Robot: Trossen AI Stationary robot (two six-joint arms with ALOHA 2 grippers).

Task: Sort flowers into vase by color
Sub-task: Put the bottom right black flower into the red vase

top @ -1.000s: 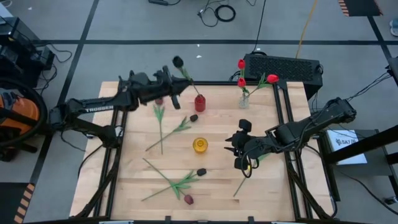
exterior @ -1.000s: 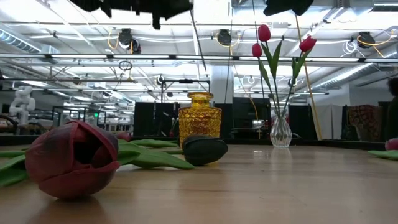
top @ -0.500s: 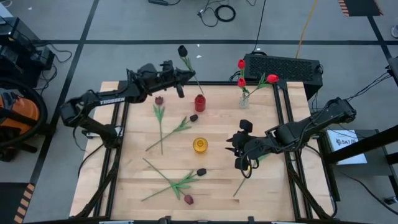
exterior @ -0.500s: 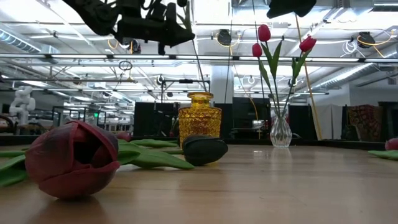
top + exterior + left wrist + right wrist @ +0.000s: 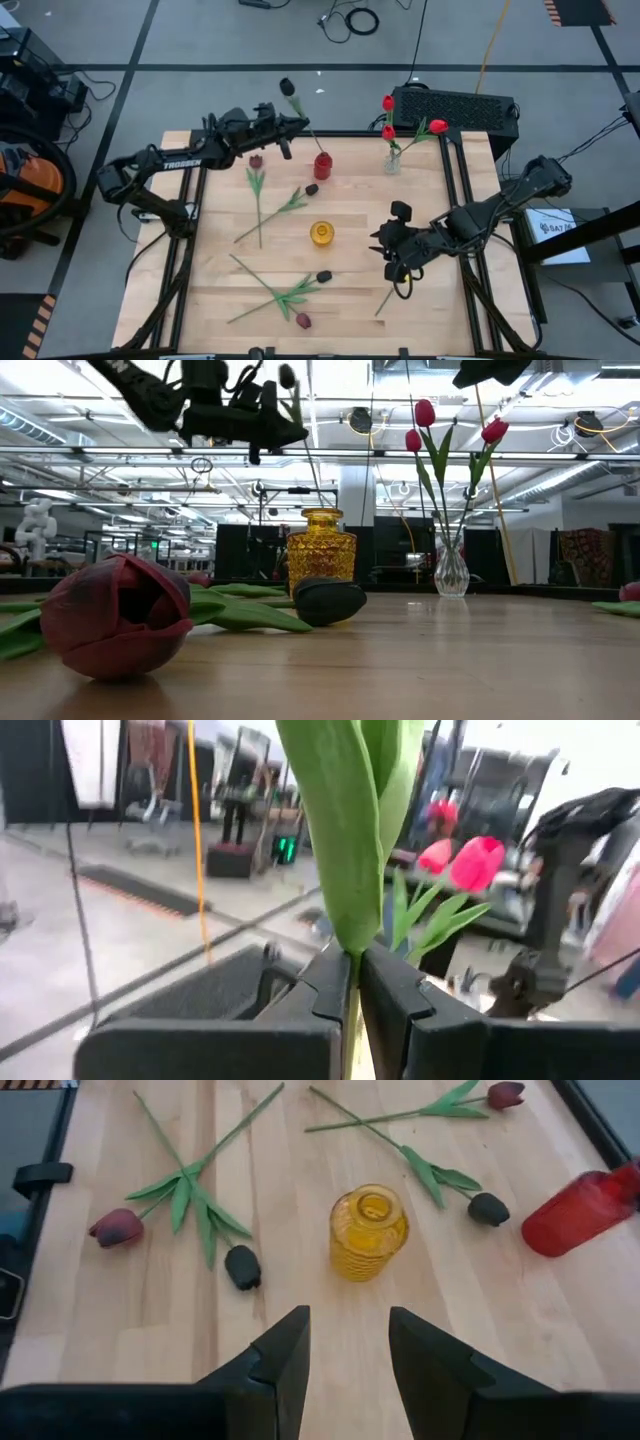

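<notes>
My left gripper (image 5: 297,127) hovers over the table's far edge, shut on a near-black flower (image 5: 287,87). Its head (image 5: 287,375) is up, and its stem slants down toward the red vase (image 5: 322,165). Whether the stem's end is inside that vase, I cannot tell. A yellow vase (image 5: 321,233) stands mid-table. A clear vase (image 5: 392,160) at the far right holds three red flowers. Several maroon and black flowers (image 5: 280,295) lie flat on the wood. My right gripper (image 5: 385,250) hangs open to the right of the yellow vase (image 5: 369,1232), with nothing between its fingers. My left gripper pinches the flower's stem between its two fingers, below the head. The fingers (image 5: 270,430) lie level, coming from the table's left, across the stem. The flower is lifted clear of the table, nearly upright and head up.
A loose green stem (image 5: 385,300) lies on the wood under my right gripper. A maroon flower (image 5: 256,161) and a black one (image 5: 312,189) lie left of the red vase. A black box (image 5: 455,108) sits beyond the far edge.
My left gripper has moved down and toward the table's far edge with the black flower. It has rolled a little, and the flower's head has stayed up.
</notes>
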